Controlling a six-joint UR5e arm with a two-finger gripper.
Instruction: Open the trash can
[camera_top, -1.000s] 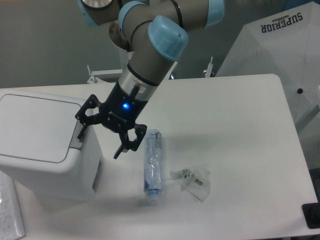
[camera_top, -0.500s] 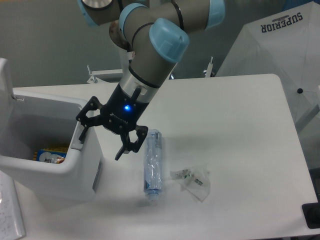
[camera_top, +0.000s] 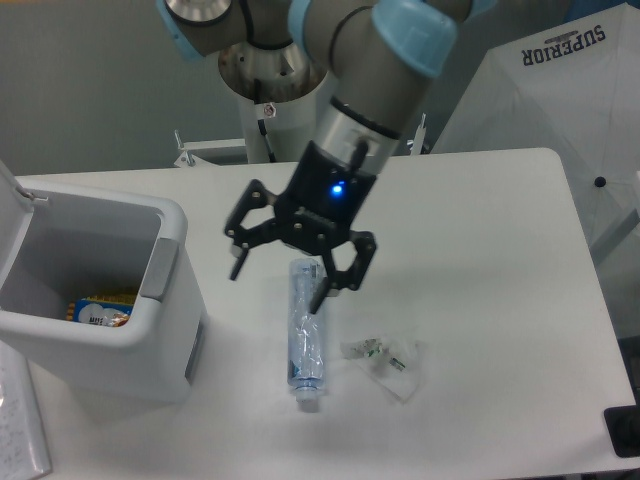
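Note:
The white trash can (camera_top: 150, 340) stands at the table's left side with its lid (camera_top: 10, 185) swung up at the far left edge. Its inside shows, holding a yellow and blue package (camera_top: 98, 309). The grey push tab (camera_top: 160, 268) is on the can's right rim. My gripper (camera_top: 278, 283) hangs open above the table, to the right of the can and apart from it, with nothing between its fingers. One fingertip (camera_top: 318, 300) is over the top end of a clear plastic bottle.
A crushed clear plastic bottle (camera_top: 305, 338) lies lengthwise on the white table (camera_top: 480, 250), right of the can. A crumpled clear wrapper (camera_top: 385, 362) lies beside it. Paper sheets (camera_top: 18, 430) sit at the bottom left. A white umbrella (camera_top: 560, 90) stands behind the table's right.
The lid went from closed to fully raised. My gripper has moved right, away from the push tab, and now hangs over the bottle's top end.

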